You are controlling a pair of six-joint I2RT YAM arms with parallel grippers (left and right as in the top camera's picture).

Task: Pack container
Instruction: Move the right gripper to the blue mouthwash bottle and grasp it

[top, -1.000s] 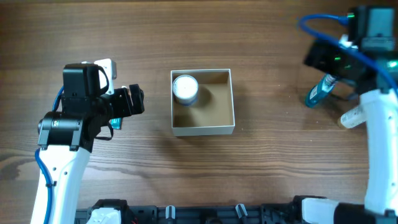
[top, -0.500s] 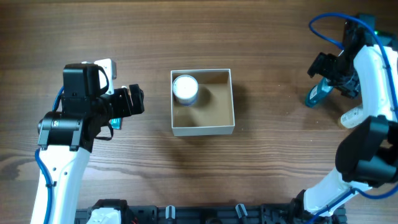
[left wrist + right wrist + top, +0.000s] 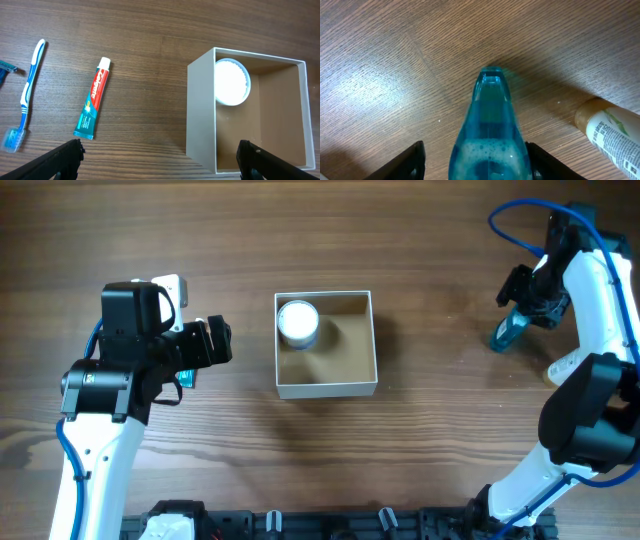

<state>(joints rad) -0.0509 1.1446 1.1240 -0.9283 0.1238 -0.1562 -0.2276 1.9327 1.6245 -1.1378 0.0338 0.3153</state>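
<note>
The container [image 3: 325, 389] is a square white-walled box with a brown inside at the table's middle, also in the left wrist view [image 3: 200, 115]. A small round white jar [image 3: 297, 322] stands in its far left corner [image 3: 231, 82]. My left gripper [image 3: 215, 343] is open and empty just left of the box [image 3: 160, 170]. My right gripper [image 3: 522, 305] is at the far right, open, its fingers on either side of a clear blue bottle [image 3: 506, 333] standing on the table [image 3: 492, 130]; a gap shows beside the left finger.
A toothpaste tube [image 3: 92, 104], a blue and white toothbrush [image 3: 26, 95] and a blue razor tip [image 3: 6, 66] lie on the wood left of the box. A tan bottle with a white label [image 3: 610, 132] lies right of the blue bottle.
My right arm has swung round and its gripper now sits over the blue bottle. The left arm, the box and the jar have not moved.
</note>
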